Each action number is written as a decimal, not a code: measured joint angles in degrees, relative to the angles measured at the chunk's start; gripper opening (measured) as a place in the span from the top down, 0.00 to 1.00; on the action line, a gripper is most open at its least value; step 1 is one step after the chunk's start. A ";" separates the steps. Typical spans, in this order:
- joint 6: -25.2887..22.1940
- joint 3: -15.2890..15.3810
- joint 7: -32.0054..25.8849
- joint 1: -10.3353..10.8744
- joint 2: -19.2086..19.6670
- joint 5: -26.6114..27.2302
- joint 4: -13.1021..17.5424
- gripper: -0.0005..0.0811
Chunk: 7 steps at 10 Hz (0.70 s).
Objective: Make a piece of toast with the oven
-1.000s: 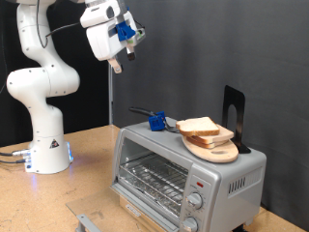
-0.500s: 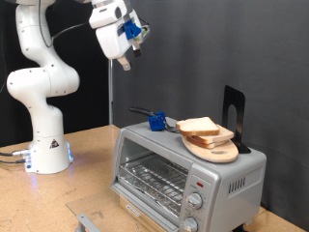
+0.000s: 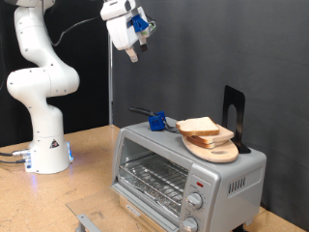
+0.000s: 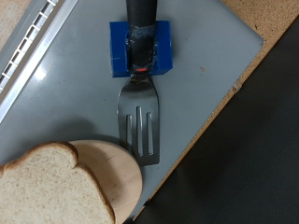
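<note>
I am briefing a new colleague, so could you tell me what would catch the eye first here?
The white gripper hangs high near the exterior view's top, holding nothing. Below, the small silver toaster oven carries a pale bread slice on a round wooden board, with a slotted metal spatula in a blue holder beside it.

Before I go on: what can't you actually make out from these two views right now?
- Gripper, exterior view: small, high above the oven; fingers too small to tell open or shut. It does not show in the wrist view.
- Bread slice, wrist view: cut off by the picture's edge.
- Spatula handle, wrist view: runs out of frame.
- Oven knobs, exterior view: settings too small to read.
</note>
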 joint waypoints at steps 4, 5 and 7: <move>0.75 0.20 -1.07 0.02 0.12 2.36 -0.43 0.00; 1.36 0.41 -1.78 0.27 0.06 2.56 -1.11 0.00; 3.23 1.93 -2.01 0.41 -0.04 2.00 -3.03 0.00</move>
